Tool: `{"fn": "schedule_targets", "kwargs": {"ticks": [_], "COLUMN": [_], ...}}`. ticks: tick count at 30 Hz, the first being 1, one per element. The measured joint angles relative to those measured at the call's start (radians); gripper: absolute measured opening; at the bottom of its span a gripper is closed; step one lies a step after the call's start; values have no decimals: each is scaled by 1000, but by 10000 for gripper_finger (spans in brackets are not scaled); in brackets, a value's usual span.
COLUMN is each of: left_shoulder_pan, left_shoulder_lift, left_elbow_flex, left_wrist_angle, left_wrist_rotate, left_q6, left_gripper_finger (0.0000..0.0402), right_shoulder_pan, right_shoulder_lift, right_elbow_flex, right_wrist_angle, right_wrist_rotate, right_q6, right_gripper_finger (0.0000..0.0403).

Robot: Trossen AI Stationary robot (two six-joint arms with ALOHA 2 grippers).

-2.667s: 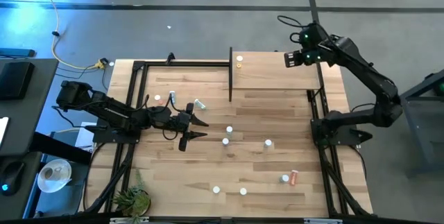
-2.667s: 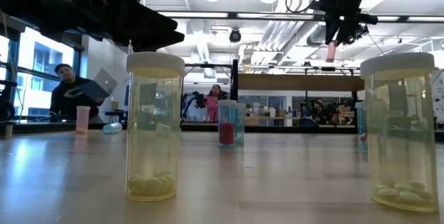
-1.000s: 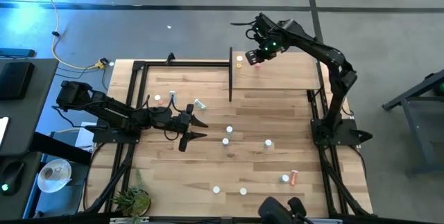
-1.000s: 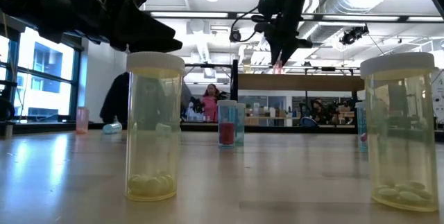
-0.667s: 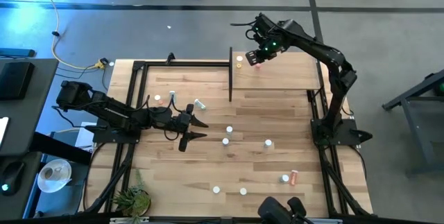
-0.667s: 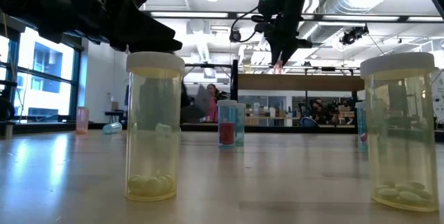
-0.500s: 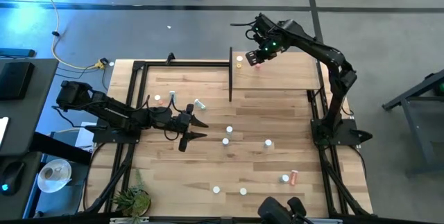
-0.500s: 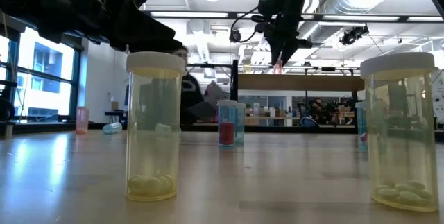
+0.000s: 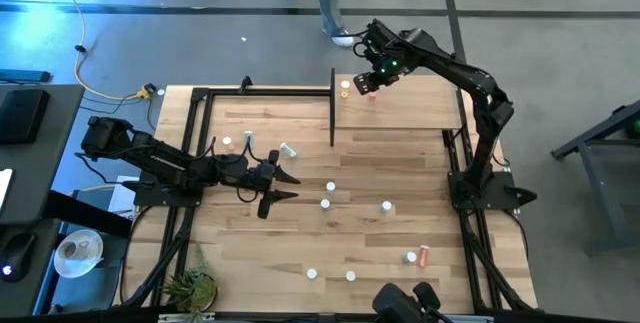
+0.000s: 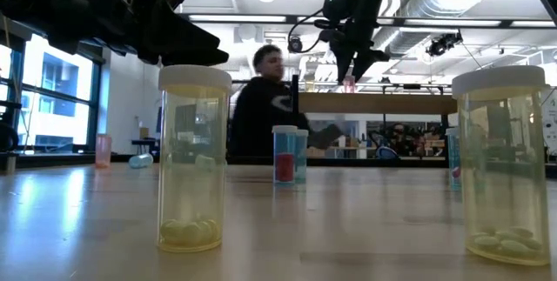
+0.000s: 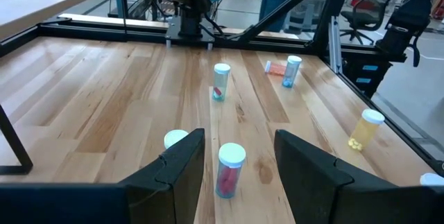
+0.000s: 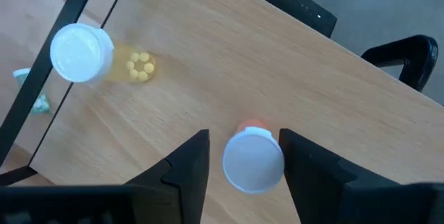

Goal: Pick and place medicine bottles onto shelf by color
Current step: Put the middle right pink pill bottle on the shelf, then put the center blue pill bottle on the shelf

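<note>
On the shelf, the right hand stands open around a pink bottle: light, stiff, slick; grip its body. Left hand waits wide over the desk.

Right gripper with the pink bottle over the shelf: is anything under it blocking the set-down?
Nothing visible. The right gripper has the pink bottle between its fingers over bare shelf; the yellow bottle stands apart, off to one side.

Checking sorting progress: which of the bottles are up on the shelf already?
Two: the yellow bottle near the shelf's back left corner, and the pink-red bottle between the right gripper's open fingers beside it. The others are on the tabletop.
</note>
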Motion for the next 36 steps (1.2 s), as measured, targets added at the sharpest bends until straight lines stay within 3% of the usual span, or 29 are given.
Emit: {"fn": "schedule_targets", "kwargs": {"ticks": [18, 27, 36], "left_shoulder_pan": [0, 0, 0], "left_shoulder_lift": [0, 0, 0], "left_elbow_flex": [0, 0, 0], "left_wrist_angle": [-9, -24, -31], "left_wrist_rotate": [0, 0, -37], "left_q6": [8, -9, -26], "left_gripper_finger": [165, 166, 182], "right_shoulder_pan": [38, 206, 426], "right_shoulder_lift": [-141, -226, -248], "right_elbow_flex": [-1, -1, -3], "right_wrist_angle": [2, -31, -123], "right_wrist_rotate": [1, 6, 202], "right_q6": [-100, -131, -145], "right_gripper_finger": [165, 165, 165]}}
